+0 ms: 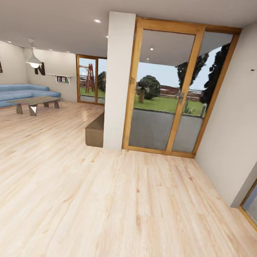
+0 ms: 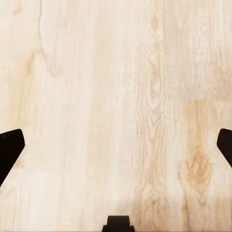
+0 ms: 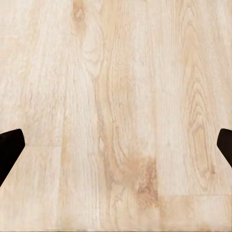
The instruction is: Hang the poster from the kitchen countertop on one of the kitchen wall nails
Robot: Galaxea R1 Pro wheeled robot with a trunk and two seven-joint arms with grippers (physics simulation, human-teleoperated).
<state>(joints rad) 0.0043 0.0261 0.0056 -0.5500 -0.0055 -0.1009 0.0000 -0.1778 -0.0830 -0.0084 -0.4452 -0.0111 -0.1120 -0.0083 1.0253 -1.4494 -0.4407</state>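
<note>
Open room with wood floor (image 1: 107, 206) seen from the head; poster is seen on the left wall, countertop is not seen in these frames.

A white pillar (image 1: 115, 78) is taken as landmark: glass doors with wooden frames (image 1: 177, 90) are set just right of it, a low brown bench (image 1: 96, 131) touches its left base, and a blue sofa (image 1: 12, 92) with a low table (image 1: 35, 103) stands well to its left. On the pale wall right of the doors a small dark nail (image 1: 252, 70) is seen. Left gripper (image 2: 116, 145) and right gripper (image 3: 116, 145) are spread wide over bare floorboards, nothing held.
</note>
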